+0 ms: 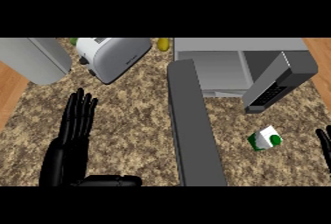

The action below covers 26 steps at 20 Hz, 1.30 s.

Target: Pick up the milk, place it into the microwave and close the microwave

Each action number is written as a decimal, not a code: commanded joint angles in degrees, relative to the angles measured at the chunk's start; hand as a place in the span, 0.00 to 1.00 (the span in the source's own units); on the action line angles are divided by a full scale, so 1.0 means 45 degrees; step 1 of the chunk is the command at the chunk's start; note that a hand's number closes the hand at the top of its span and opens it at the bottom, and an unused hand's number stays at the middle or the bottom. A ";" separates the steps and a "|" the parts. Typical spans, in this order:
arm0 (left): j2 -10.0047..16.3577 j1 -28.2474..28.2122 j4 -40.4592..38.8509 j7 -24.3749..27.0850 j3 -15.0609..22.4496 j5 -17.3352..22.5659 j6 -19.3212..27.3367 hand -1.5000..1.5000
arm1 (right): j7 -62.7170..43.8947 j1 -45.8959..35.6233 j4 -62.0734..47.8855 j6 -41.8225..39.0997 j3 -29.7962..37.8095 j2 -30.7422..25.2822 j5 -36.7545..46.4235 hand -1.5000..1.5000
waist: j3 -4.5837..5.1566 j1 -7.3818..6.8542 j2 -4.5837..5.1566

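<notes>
The milk [264, 138], a small white and green carton, lies on the granite counter [135, 127] at the right, in front of the microwave [239, 65]. The microwave's door [194, 127] stands wide open, swung toward me as a long grey slab down the middle of the view. My right hand [324, 144] shows only as fingers at the right edge, just right of the milk and apart from it. My left hand [71, 140] rests open on the left side, fingers straight and pointing away from me, thumb out to the right, holding nothing.
A silver toaster [111, 57] stands at the back left, with a grey rounded appliance [35, 59] further left. A yellow item [163, 44] and a green one [73, 41] sit at the back edge. Wood floor [9, 94] shows beyond the counter's left side.
</notes>
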<state>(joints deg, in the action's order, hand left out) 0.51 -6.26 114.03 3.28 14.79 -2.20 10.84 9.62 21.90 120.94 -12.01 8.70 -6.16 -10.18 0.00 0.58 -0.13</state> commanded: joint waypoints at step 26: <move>0.0264 -0.2061 -0.1232 0.2567 0.5133 -0.0438 0.3702 0.00 | 0.7353 -0.1309 -0.9642 -0.0447 0.2185 0.0266 0.2693 0.00 | -0.0008 -0.0147 0.0027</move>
<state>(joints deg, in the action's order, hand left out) 1.21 -15.64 106.95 17.43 37.22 -3.95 27.37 36.49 18.31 86.75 -13.78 16.16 -3.14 1.07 -0.01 -0.07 -0.03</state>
